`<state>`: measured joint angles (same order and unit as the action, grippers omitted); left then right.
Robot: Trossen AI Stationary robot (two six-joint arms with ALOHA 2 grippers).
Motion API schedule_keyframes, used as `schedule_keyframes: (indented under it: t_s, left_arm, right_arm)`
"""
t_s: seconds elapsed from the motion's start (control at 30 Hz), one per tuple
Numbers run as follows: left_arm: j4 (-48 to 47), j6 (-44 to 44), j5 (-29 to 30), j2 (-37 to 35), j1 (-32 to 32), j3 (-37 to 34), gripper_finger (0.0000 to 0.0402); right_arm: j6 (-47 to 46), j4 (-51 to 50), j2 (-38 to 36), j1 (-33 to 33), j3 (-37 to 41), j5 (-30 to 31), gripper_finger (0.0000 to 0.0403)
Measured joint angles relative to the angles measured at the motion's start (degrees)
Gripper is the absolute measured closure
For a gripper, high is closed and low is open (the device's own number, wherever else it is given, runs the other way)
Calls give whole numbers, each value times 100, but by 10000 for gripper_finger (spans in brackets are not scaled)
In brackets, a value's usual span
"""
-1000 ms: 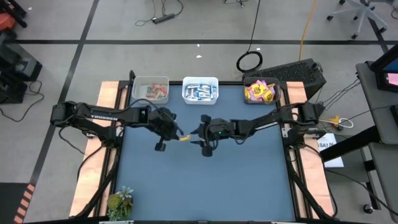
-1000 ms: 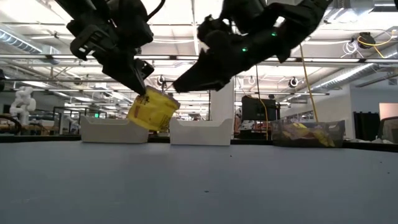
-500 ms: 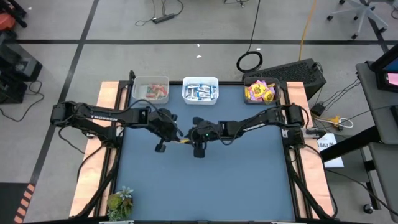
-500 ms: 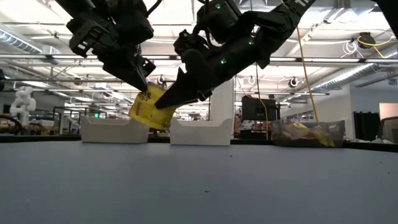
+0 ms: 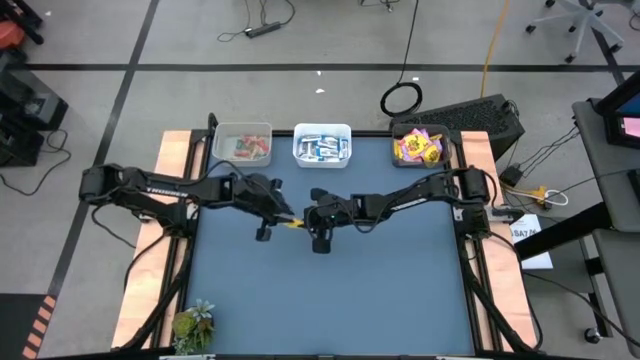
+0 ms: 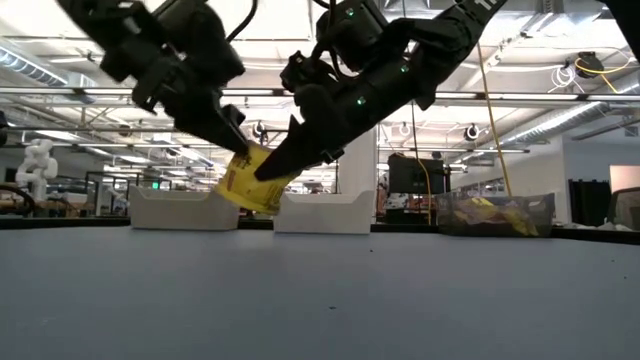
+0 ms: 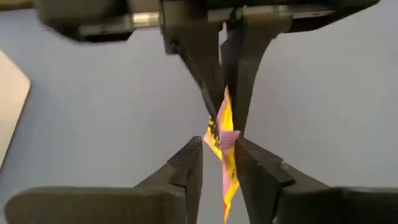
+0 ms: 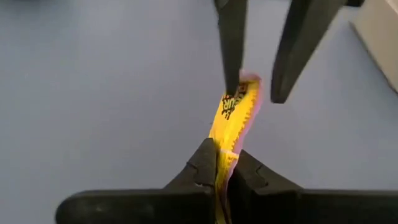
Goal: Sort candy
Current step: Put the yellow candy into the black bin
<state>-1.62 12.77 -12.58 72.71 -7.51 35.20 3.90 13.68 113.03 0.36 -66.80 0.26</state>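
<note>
At the back edge of the blue desk point(image 5: 330, 290) stood three little trays: a clear tray of red and pink sweets point(image 5: 242, 144), a white tray of blue-and-white bar wrappers point(image 5: 322, 145), and a clear tray of yellow packets point(image 5: 418, 146). In the middle, above the desk, the left pincer point(image 5: 280, 212) had its fingers point(image 7: 186, 163) parted, loose around a small yellow packet with black print point(image 5: 293, 222). The right pincer point(image 5: 308, 217) was clenched tight on that same packet. This looked like a hand-over in the air. Next, the left pincer should probably back away, and the right arm should carry the packet to the tray of yellow packets on the right.
</note>
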Motion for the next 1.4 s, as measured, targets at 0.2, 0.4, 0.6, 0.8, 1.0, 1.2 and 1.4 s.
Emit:
schedule_keyframes:
  t_s: [0.2,0.4,0.6,0.8,1.0,1.2,1.4]
  left_arm:
    - [1488,-305,7,-153,-116,-784,289]
    - [1986,-301,10,-507,-116,-948,288]
    - [2722,-421,205,-910,-120,-1404,288]
    - [3657,-650,240,-1085,-148,-1991,288]
    - [3690,-688,307,-1486,-148,-2125,288]
    - [3726,-784,506,-1926,-153,-2274,288]
    - [3705,-755,756,-2321,-170,-2456,288]
  right_arm:
    - [43,-430,-175,-63,11,761,398]
    - [88,-919,-567,-235,11,1051,401]
    - [265,-1593,-1085,-393,11,1372,402]
    - [300,-2261,-2108,-591,389,1937,402]
    - [-97,-2284,-3534,-1096,1655,2540,403]
    - [-1002,-2288,-4993,-1983,2984,3258,403]
    - [-1460,-2216,-5843,-3168,3779,3219,402]
